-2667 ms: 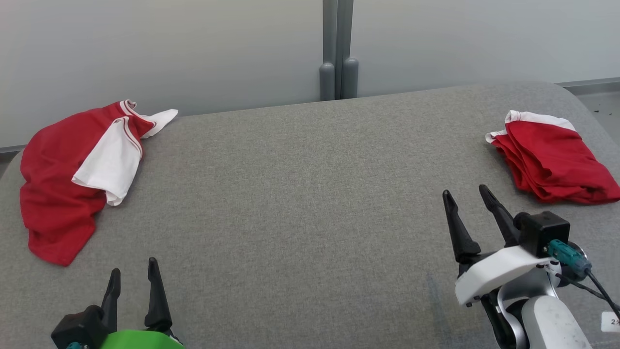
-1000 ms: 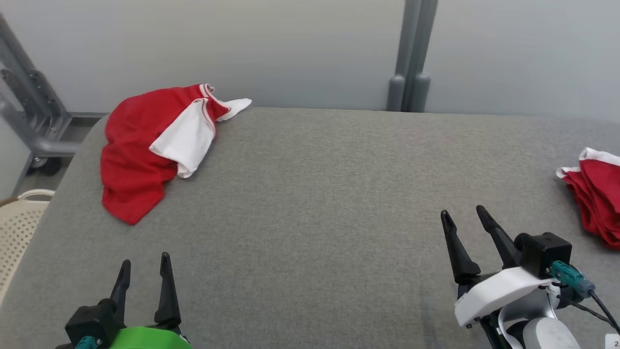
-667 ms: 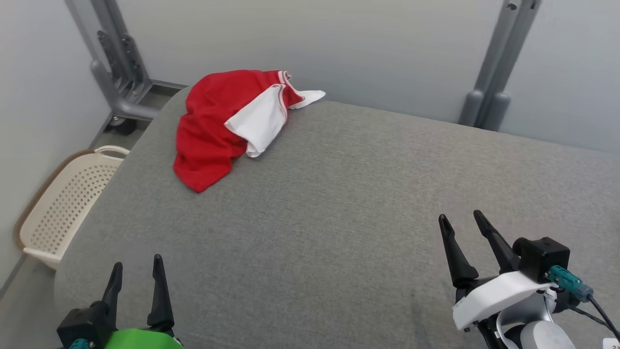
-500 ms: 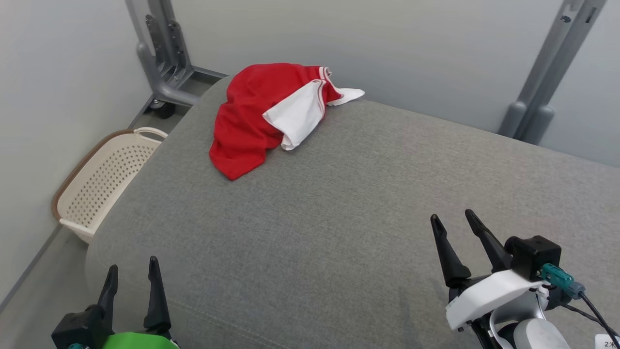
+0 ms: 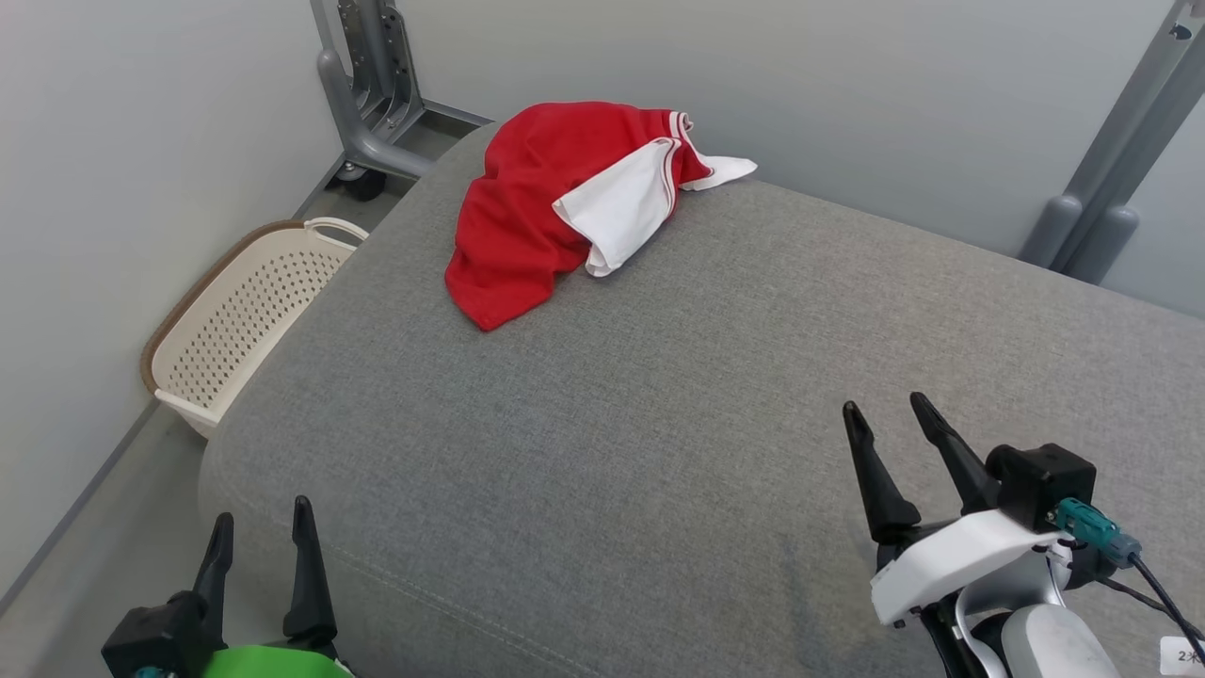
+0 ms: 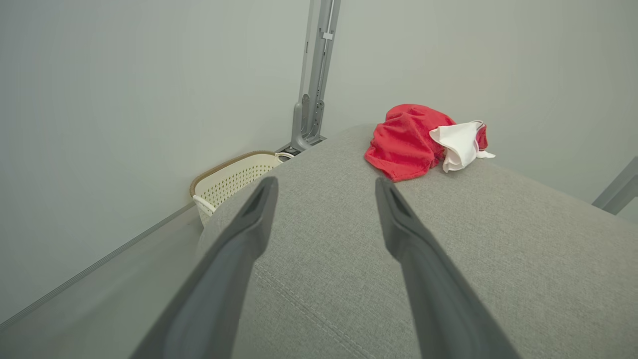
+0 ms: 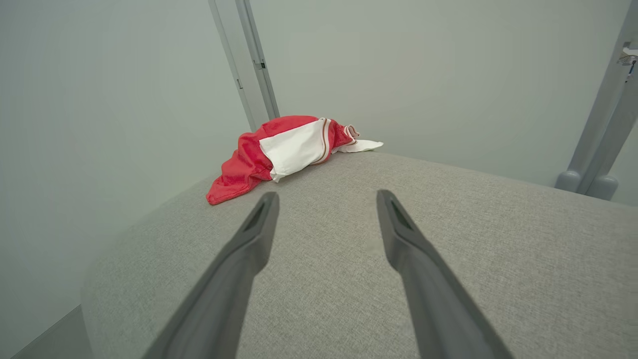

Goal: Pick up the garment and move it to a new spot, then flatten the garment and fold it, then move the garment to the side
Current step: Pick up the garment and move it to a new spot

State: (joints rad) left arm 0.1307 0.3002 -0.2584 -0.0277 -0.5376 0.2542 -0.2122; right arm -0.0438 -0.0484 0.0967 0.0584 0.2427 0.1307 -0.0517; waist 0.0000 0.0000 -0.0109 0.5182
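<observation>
Grey padded surface (image 5: pixel 659 395), crumpled red-white garment (image 5: pixel 527 217) at far left corner, cream basket (image 5: pixel 245 320) on floor (image 5: pixel 141 508) beside; left fingers (image 5: pixel 302 560) and right fingers (image 5: pixel 874 471) released, empty, well apart from garment.

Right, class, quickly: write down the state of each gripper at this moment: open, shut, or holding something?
Left gripper: jaws open, holding nothing.
Right gripper: jaws open, holding nothing.

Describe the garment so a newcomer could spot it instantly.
Start at the large grey cushioned surface and follow it to its far left corner, by the grey metal post. The garment lies crumpled there: bright red with a white panel, unlike the cream perforated basket on the floor nearby.
</observation>
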